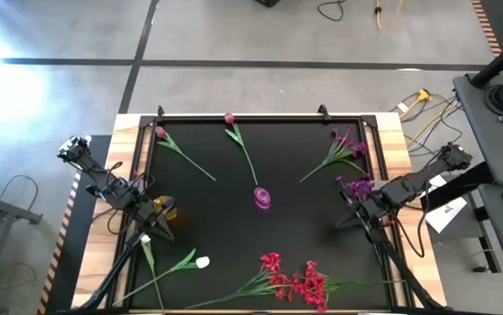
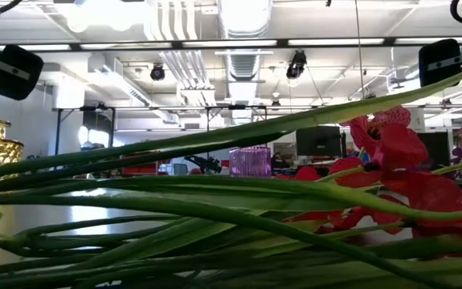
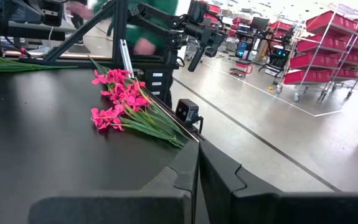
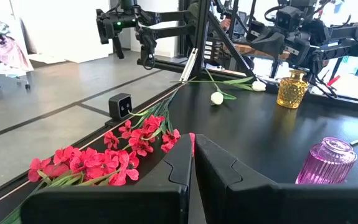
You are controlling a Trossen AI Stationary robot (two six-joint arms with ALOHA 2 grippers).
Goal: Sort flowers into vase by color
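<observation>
- The counter (image 1: 234, 219) is black, with no readable writing anywhere.
- Flowers lie scattered: red flowers (image 1: 295, 280) at the near edge, purple flowers (image 1: 349, 144) far right.
- My left end effector (image 1: 162, 234) is clenched and empty, beside the gold vase (image 1: 165, 208).
- My right end effector (image 1: 342, 220) is clenched and empty too.
- The pink vase (image 1: 262, 198) stands mid-counter.

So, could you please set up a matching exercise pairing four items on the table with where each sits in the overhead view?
Items:
1. gold vase
2. purple vase
3. red flowers
4. white tulips

Places:
A. middle of the mat
B. near edge, right of centre
C. left edge, by the left gripper
D. near-left corner

Pairs: 1-C, 2-A, 3-B, 4-D
</observation>
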